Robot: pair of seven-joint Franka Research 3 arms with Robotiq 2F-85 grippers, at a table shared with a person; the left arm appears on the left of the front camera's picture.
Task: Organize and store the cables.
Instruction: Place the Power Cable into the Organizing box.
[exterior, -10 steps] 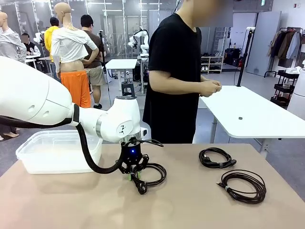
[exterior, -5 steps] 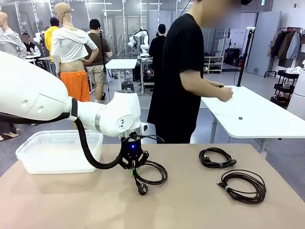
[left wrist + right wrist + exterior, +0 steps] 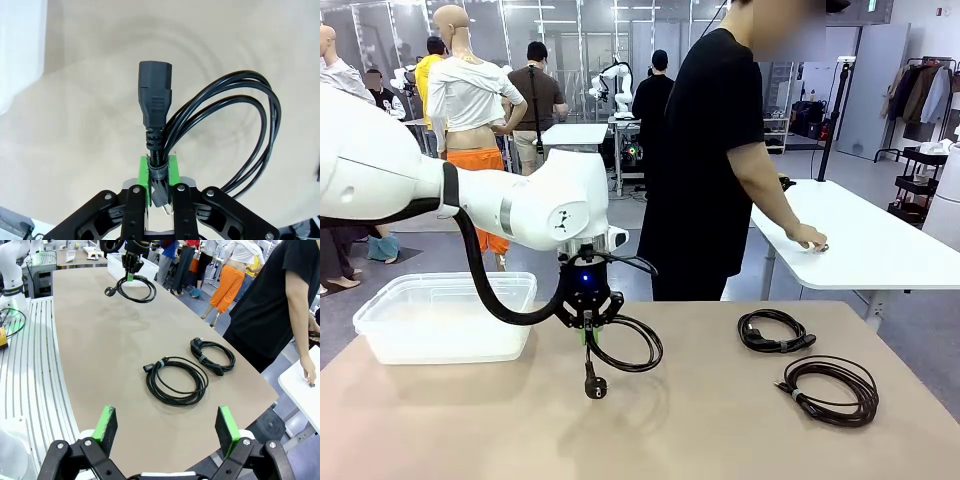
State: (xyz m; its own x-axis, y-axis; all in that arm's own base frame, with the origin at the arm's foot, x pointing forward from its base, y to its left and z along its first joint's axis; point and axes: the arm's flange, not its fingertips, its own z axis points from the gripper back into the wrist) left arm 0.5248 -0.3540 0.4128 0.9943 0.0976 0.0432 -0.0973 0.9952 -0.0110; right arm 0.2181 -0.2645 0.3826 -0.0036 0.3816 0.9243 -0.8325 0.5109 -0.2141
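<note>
front view: left gripper (image 3: 586, 322) clenched on held cable (image 3: 628, 345), coil lifted off table (image 3: 720, 430) mid-left of frame, plug (image 3: 594, 386) dangling. bin (image 3: 380, 318) at left, far cable (image 3: 776, 331) and near cable (image 3: 828, 390) lying at right.
left wrist view: green pads (image 3: 144, 170) pinch the bundle at its strap (image 3: 158, 172), loops hang to one side. risk: narrow pinch, bundle may slip out, or dangling plug may snag the bin wall.
right wrist view: right gripper (image 3: 166, 422) spread wide, empty.
</note>
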